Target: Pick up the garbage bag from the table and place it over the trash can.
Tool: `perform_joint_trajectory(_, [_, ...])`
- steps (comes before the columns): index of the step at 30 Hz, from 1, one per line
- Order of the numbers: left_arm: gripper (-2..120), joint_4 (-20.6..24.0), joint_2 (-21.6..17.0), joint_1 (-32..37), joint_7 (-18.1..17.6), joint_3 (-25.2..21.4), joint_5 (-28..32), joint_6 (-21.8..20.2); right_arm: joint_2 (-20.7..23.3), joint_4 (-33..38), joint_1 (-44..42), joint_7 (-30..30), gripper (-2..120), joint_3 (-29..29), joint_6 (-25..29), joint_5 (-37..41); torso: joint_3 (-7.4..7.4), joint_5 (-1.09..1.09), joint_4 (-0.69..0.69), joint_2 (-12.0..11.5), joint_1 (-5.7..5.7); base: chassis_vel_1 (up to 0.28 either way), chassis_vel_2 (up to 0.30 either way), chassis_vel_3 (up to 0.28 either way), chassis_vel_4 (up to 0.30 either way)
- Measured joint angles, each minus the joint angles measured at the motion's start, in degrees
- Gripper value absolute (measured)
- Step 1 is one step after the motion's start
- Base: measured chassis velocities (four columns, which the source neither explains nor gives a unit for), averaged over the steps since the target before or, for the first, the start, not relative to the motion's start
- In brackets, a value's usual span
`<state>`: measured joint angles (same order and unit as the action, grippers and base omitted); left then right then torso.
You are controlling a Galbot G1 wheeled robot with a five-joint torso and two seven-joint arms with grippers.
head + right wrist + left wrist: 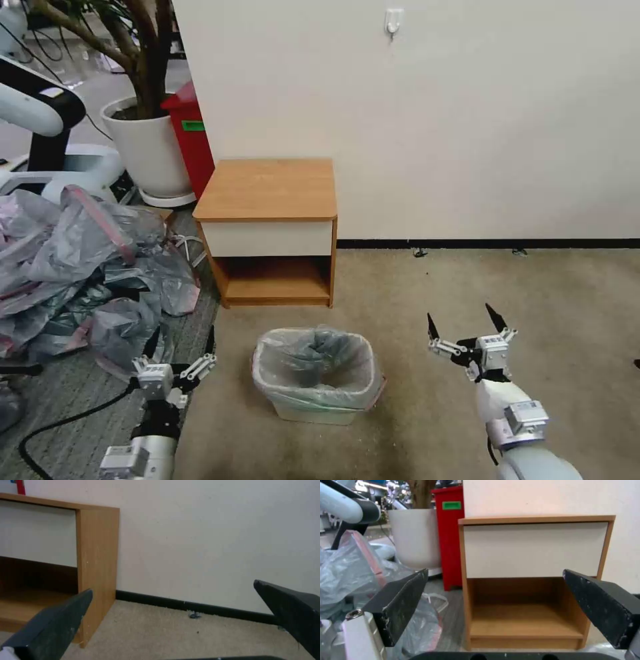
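Note:
The garbage bag [313, 363] lines the cream trash can [313, 410] on the carpet, its grey plastic folded over the rim with a pink band at the right edge. Behind the can stands the wooden table [270, 190], its top bare, also seen as the table [533, 552] in the left wrist view and the table [96, 555] in the right wrist view. My left gripper [179, 341] hovers open to the left of the can, my right gripper [464, 321] open to its right. Both hold nothing, and both are apart from the can.
A heap of grey-pink bags [80, 267] covers the floor at the left. A white plant pot [150, 147] and a red bin [190, 133] stand behind it by the wall. A black cable [60, 423] runs across the grey floor. Open carpet lies to the right.

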<state>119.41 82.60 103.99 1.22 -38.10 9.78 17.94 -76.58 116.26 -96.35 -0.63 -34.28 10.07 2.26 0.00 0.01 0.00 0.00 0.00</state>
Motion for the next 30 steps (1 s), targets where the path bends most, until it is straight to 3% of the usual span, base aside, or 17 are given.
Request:
perform_joint_trajectory(8, [100, -0.7, 0.3, -0.2, 0.0, 0.1, -0.2, 0.1, -0.3, -0.2, 0.2, -1.4, 111, 0.2, 0.9, 0.3, 0.0, -0.01, 0.0, 0.0, 0.0, 0.0, 0.0, 0.0, 0.0])
perform_joint_trajectory(14, [100, -0.7, 0.3, -0.2, 0.0, 0.0, -0.2, 0.1, -0.2, -0.2, 0.2, -1.5, 100, 0.2, 0.9, 0.4, 0.0, 0.0, 0.0, 0.0, 0.0, 0.0, 0.0, 0.0, 0.0])
perform_joint_trajectory(30, [100, -0.6, 0.3, -0.2, 0.0, 0.0, -0.1, 0.0, -0.2, 0.0, 0.2, -1.5, 100, 0.2, 1.0, 0.5, 0.0, -0.01, 0.0, 0.0, 0.0, 0.0, 0.0, 0.0, 0.0])
